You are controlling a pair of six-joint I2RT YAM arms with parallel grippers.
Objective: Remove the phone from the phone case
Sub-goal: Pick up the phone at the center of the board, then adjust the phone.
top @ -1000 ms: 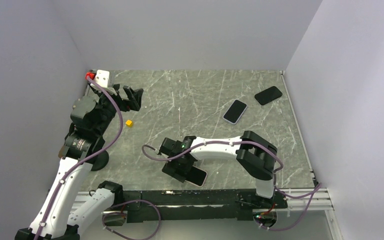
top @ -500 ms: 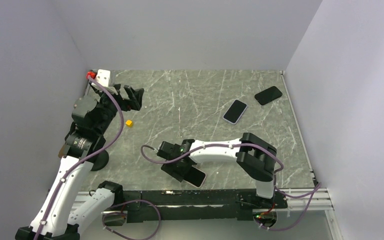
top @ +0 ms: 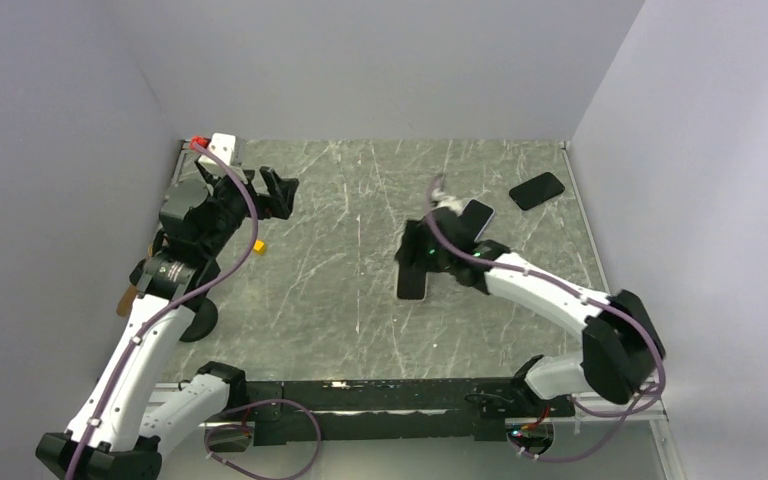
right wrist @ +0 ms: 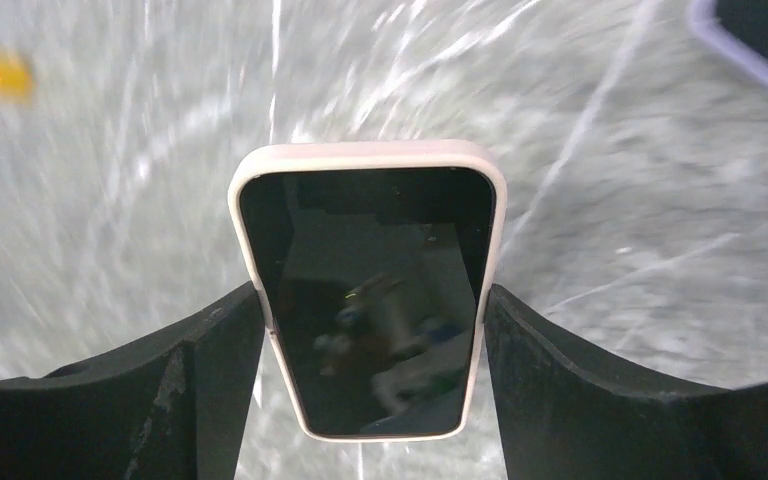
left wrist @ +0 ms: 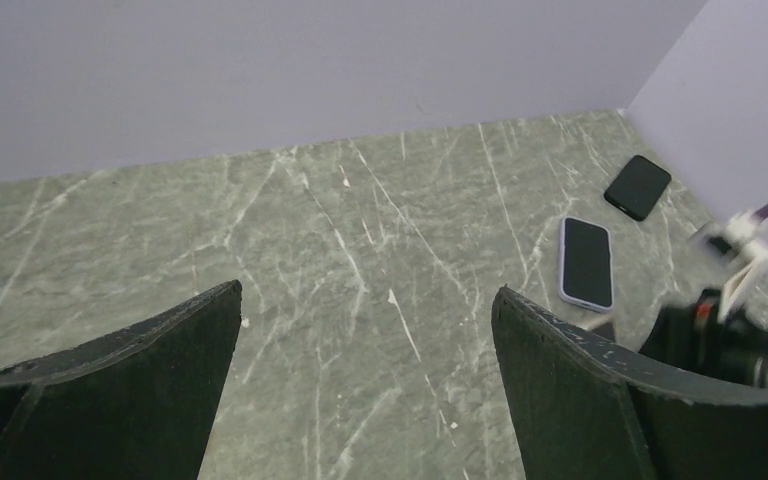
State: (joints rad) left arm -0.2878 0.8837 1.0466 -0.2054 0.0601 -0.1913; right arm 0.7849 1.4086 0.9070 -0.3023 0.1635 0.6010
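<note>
Gripped across its long sides by the right fingers [top: 418, 256], closed only as far as that width allows: the phone [right wrist: 372, 300], dark screen up, seated in a pale phone case [right wrist: 370, 156]. Carried in the last second from the near edge of the table [top: 340, 300] out over mid-table, just beside a lilac-cased phone [top: 478, 214]; farther right, a black phone [top: 537, 190]. Stretches the right arm forward and leftward, elbow folded low near the right edge. Holds the left fingers [top: 276, 193] spread wide and empty, high over the far left, pushed slightly farther out than before. Close by, a small yellow block [top: 258, 246].
</note>
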